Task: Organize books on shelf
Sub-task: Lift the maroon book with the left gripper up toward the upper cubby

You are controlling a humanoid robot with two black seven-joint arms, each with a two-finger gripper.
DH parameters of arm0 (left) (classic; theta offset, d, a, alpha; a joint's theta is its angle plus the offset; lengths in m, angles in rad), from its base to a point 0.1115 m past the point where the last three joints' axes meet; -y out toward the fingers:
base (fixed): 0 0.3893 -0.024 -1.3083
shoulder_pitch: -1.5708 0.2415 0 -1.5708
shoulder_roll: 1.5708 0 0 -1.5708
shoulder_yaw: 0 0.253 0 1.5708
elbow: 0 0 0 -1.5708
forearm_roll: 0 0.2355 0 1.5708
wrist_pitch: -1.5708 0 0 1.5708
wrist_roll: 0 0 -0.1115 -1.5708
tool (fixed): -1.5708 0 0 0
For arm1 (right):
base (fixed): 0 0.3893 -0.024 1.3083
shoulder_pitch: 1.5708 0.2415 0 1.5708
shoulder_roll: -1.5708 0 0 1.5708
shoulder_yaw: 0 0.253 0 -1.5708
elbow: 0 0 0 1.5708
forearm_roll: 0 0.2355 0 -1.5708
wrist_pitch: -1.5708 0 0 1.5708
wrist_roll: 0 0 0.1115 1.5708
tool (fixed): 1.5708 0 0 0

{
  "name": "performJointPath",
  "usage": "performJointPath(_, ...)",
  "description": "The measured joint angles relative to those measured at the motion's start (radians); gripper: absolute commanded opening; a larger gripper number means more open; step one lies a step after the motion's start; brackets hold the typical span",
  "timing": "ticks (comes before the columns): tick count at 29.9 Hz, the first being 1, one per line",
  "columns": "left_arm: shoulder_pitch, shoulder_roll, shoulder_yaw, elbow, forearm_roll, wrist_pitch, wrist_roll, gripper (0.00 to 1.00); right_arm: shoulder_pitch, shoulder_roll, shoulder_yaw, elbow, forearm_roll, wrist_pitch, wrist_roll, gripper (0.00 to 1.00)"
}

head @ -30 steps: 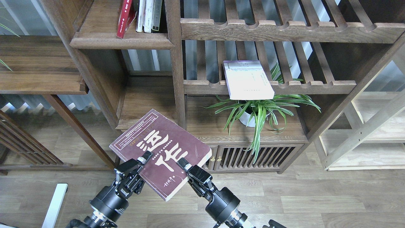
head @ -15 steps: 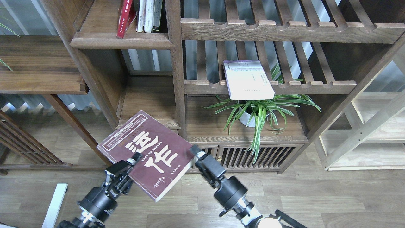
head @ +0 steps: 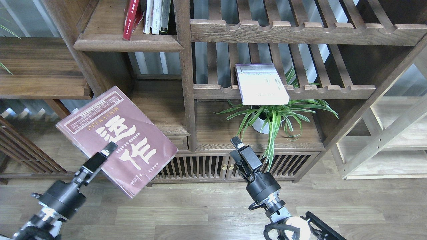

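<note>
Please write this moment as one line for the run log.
left gripper: holds maroon book | right gripper: empty, apart from book | pale book: on slatted rack | shelf: has books

Your left gripper (head: pixel 107 149) has the maroon book (head: pixel 116 138) pinched by its edge, tilted; the right gripper (head: pixel 241 154) carries nothing, near the plant (head: pixel 277 115).

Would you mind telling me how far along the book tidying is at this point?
Done: the red book stands leaning on the shelf beside other upright books. In hand: the left claw grips the maroon book at its lower edge, in the air below that shelf; the right claw is apart from it and holds nothing. Left: the pale book lies flat on the slatted rack, overhanging its front rail.
</note>
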Motion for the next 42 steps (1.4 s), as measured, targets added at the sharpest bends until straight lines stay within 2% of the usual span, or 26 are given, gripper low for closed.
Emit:
performJointPath(9, -0.005, -0.001, -0.131, -0.086, 0.167, 0.0, 0.0, 0.01, 0.041, 0.0, -0.004, -0.034, 0.017, 0.0, 0.0, 0.99)
performJointPath(17, -0.027, 0.031, -0.226, -0.113, 0.196, 0.0, 0.0, 0.01, 0.074, 0.0, -0.011, -0.061, 0.036, 0.0, 0.0, 0.99)
performJointPath(24, -0.123, 0.142, -0.254, -0.121, 0.197, 0.0, 0.0, 0.01, 0.089, 0.0, -0.01, -0.068, 0.048, 0.0, 0.0, 0.99)
performJointPath(34, -0.305, 0.193, -0.257, -0.122, 0.197, 0.0, 0.0, 0.01, 0.089, 0.0, -0.005, -0.068, 0.05, 0.0, 0.0, 0.99)
performJointPath(42, -0.385, 0.323, -0.257, -0.117, 0.222, 0.0, 0.0, 0.01, 0.089, 0.0, -0.006, -0.068, 0.05, 0.0, 0.0, 0.99)
